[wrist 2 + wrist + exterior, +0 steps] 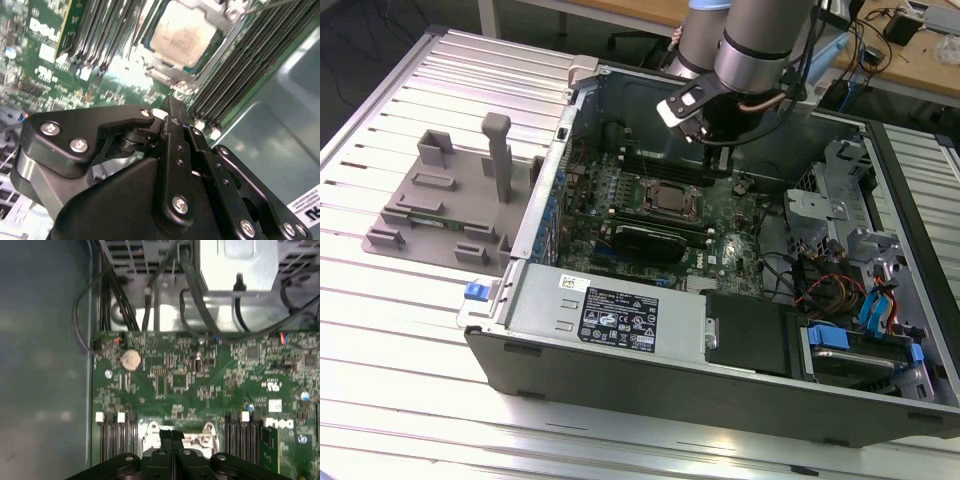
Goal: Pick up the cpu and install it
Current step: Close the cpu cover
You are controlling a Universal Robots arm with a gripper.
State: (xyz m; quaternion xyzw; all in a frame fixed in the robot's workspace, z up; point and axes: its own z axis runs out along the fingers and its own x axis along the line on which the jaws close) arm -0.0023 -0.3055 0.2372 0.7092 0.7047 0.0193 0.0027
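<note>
The cpu (671, 198) lies flat inside the metal-framed socket (642, 190) in the middle of the green motherboard (740, 215), its silver top plate facing up. In the second wrist view the cpu (183, 34) shows just beyond my fingertips, seated in the socket frame (165, 75). My gripper (724, 160) hangs above the board, a little toward the exterior view's right of the socket. Its two black fingers (166, 440) are pressed together with nothing between them. In the first wrist view the gripper (171, 434) covers most of the socket.
The open computer case (620, 360) lies on a ribbed metal table (410, 380). Memory slots (250, 65) flank the socket. A power supply (610, 315), drive cages (850, 215) and cable bundles (150, 300) crowd the case. A grey fixture (450, 195) stands on the table at the exterior view's left.
</note>
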